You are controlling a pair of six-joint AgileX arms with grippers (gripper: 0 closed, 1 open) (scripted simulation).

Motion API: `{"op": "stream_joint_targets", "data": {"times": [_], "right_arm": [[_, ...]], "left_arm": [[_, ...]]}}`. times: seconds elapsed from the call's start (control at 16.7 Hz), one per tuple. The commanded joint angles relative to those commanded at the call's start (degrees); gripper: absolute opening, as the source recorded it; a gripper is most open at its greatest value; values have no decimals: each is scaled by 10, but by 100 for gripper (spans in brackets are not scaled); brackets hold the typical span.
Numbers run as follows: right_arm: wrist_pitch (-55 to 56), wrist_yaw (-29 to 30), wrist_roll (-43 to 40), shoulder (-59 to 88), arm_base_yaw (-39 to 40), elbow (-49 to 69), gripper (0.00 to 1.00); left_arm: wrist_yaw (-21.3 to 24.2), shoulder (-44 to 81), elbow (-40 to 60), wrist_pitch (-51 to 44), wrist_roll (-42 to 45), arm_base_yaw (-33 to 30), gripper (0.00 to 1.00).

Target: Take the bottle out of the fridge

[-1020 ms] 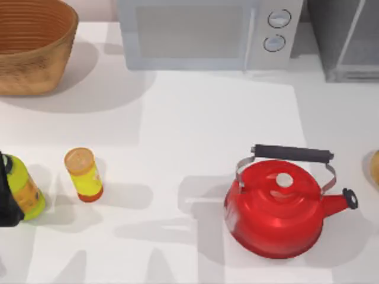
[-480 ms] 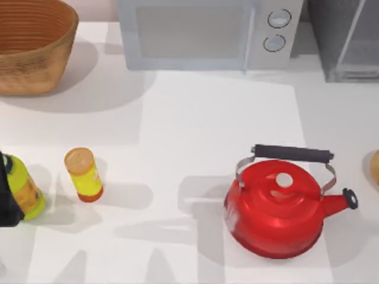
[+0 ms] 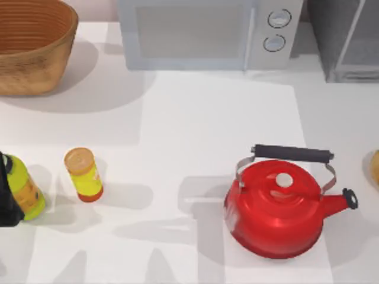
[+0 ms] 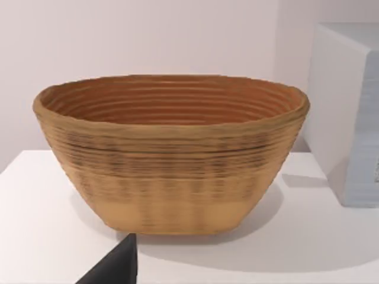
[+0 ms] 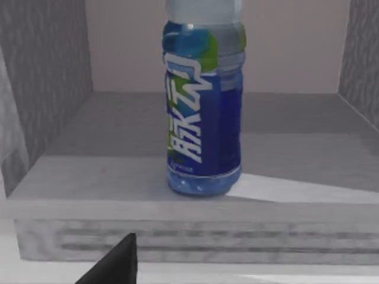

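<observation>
Facing the open fridge (image 5: 53, 118), the right gripper is in the approach step; the bottle (image 5: 203, 112) stands upright on the fridge floor, near its front edge. I cannot tell how the jaws stand. Next move: advance straight until the fingers are around the bottle's body.

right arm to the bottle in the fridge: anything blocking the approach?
Nothing visible. In the right wrist view the bottle stands upright on the floor of the fridge, near the front edge, with the opening facing the camera and no door or object in front of it. A dark tip of the right end effector shows at the frame's lower edge.
</observation>
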Motion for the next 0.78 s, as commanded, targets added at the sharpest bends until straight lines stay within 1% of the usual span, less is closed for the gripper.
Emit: {"op": "stream_joint_targets", "data": {"times": [0.36, 0.48, 0.6, 0.78], "right_arm": [[-109, 99, -6, 111, 91, 231, 100], [-144, 129, -8, 139, 119, 288, 100], [-167, 149, -9, 154, 138, 321, 100], [-174, 155, -9, 158, 143, 330, 100]], "left_arm": [[0, 0, 0, 0, 0, 0, 100], [0, 0, 0, 0, 0, 0, 100], [0, 0, 0, 0, 0, 0, 100], [0, 0, 0, 0, 0, 0, 100]]}}
